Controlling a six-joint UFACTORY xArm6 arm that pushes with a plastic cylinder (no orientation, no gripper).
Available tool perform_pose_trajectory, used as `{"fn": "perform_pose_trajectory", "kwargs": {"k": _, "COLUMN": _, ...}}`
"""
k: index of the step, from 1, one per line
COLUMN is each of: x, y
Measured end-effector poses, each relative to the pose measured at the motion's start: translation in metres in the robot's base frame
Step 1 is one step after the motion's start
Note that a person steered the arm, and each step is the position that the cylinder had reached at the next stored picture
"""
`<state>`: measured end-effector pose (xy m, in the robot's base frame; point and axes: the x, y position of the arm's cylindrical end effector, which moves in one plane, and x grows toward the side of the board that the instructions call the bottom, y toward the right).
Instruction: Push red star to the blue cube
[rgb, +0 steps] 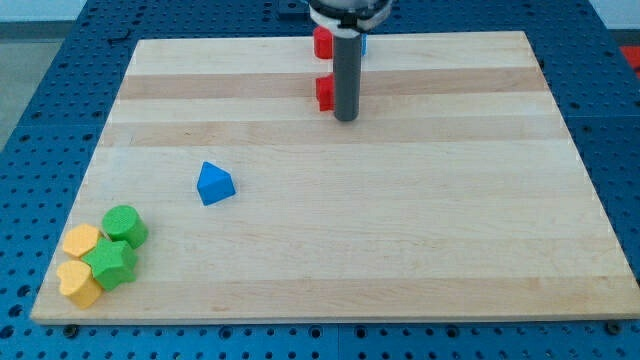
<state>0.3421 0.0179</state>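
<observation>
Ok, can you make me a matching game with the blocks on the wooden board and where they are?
Things:
1. blue triangle block
2. red block by my tip
3. green and yellow blocks
4. my tip

Places:
A. bunched in the view's bottom left corner
B. alone, left of the board's middle
C. near the view's top, just right of a red block
D. near the view's top, just left of the dark rod

Pairs: 1-B, 2-D, 3-A, 4-C

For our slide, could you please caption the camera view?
My tip rests beside a red block; another red block and a blue one lie behind.
</observation>
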Motion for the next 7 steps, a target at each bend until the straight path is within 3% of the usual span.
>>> {"fn": "perform_pose_trajectory", "kwargs": {"k": 1, "x": -0.031, "y": 0.002}}
{"fn": "perform_pose_trajectory", "kwargs": {"k": 3, "x": -0.001, "y": -0.011}}
{"fn": "perform_pose_trajectory", "kwargs": {"k": 4, "x": -0.001, "y": -0.049}}
{"fn": "perform_pose_trajectory", "kwargs": {"k": 6, "x": -0.059, "y": -0.034}}
{"fn": "perform_pose_trajectory", "kwargs": {"k": 7, "x": -0.068, "y": -0.031}}
